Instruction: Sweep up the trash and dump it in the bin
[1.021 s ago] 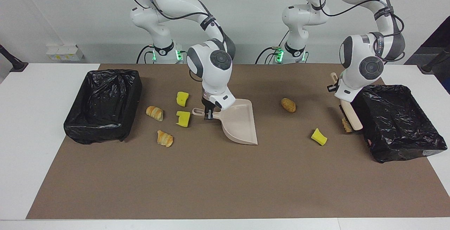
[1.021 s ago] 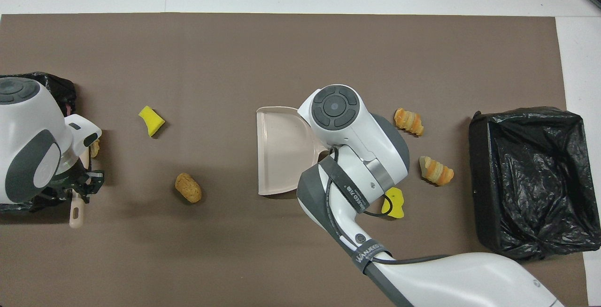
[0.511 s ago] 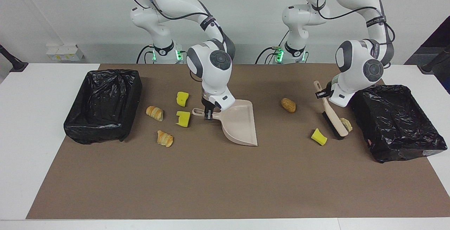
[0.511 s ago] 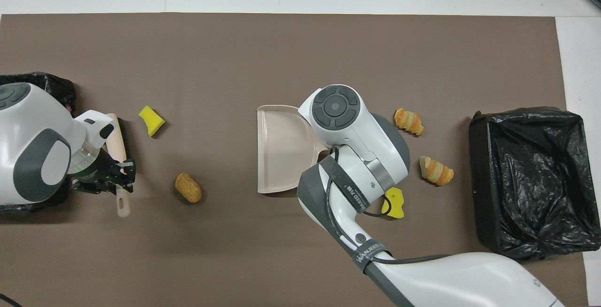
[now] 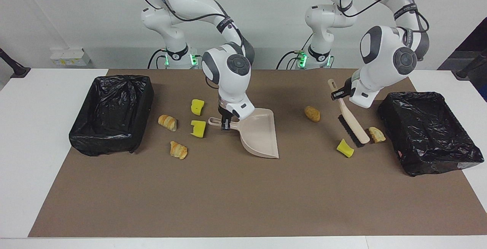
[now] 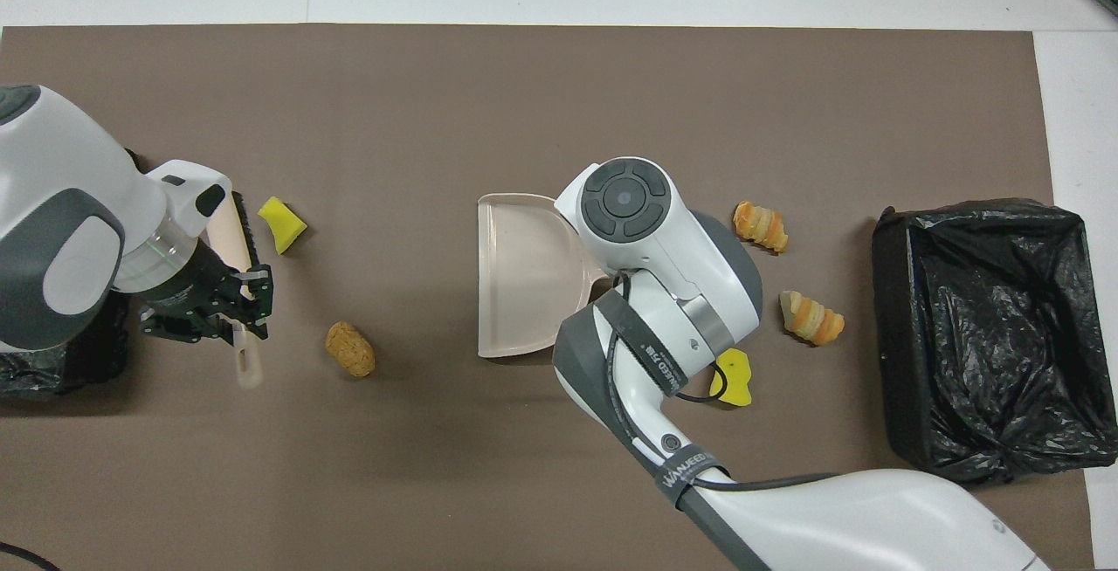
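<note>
Brush (image 5: 352, 123) now off bin, beside sponge (image 5: 345, 148)

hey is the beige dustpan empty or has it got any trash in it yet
Empty. The beige plastic dustpan shows a bare tray in the overhead view; the yellow sponge chunks and bread lumps all lie on the brown mat.

One legible marking found: a dark band (image 6: 686, 467) around the right arm (image 6: 838, 510), lower centre of the overhead view, carries pale lettering reading "WANJEED"; smaller print beneath it cannot be read. A second band (image 6: 648, 354) higher on the same arm bears similar lettering, too small to confirm. Nothing else legible.
</note>
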{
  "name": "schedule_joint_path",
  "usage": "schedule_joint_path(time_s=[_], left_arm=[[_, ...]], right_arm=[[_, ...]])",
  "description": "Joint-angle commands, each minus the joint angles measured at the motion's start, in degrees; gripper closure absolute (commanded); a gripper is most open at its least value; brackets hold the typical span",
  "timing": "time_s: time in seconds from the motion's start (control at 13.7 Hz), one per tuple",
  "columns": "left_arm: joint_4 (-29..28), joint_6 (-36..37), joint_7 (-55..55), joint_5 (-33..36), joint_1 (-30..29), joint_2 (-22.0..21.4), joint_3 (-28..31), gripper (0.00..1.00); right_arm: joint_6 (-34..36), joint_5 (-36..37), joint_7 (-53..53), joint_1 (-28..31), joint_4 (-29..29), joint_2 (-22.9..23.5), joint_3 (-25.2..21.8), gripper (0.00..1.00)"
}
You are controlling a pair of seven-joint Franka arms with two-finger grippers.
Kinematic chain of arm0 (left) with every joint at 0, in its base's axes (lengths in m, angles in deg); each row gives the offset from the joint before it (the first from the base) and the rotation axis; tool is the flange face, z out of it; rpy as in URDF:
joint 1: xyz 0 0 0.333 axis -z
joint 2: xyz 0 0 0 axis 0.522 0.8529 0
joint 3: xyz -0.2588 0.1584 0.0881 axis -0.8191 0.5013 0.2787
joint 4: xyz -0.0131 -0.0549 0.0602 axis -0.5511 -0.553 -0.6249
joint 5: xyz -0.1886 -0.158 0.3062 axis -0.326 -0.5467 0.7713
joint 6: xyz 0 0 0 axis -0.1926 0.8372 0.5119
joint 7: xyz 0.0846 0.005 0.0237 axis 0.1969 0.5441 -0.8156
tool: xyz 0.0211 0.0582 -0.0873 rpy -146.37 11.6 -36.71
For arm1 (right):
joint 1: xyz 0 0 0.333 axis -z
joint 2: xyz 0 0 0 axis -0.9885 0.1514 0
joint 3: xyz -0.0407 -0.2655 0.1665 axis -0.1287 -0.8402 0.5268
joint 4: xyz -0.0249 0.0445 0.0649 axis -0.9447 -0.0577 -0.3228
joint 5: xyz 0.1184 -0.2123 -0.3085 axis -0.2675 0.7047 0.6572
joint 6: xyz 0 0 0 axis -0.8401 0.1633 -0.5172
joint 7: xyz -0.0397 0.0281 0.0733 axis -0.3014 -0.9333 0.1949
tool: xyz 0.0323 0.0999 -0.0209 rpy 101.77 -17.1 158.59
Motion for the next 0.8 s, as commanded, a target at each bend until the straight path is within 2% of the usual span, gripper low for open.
schedule_joint_path(time_s=[0.0,0.15,0.36,0.73], left_arm=[[0.1,3.8,3.6,8.5,-0.4,0.6,0.8,1.00],[-2.3,4.8,7.2,14.8,-1.9,1.3,0.8,1.00],[-7.4,4.5,9.2,20.3,-3.4,1.3,0.8,1.00],[-10.9,3.7,8.5,22.4,-4.6,0.6,0.8,1.00]], right_arm=[[-1.9,-1.0,-1.5,0.8,1.0,-0.3,0.5,1.00],[-2.0,-1.7,-1.5,0.8,1.0,-0.3,0.5,1.00],[-2.4,-1.8,-1.5,0.8,1.0,-0.3,0.5,1.00],[-2.9,-1.9,-2.8,0.8,1.0,-0.2,0.5,1.00]])
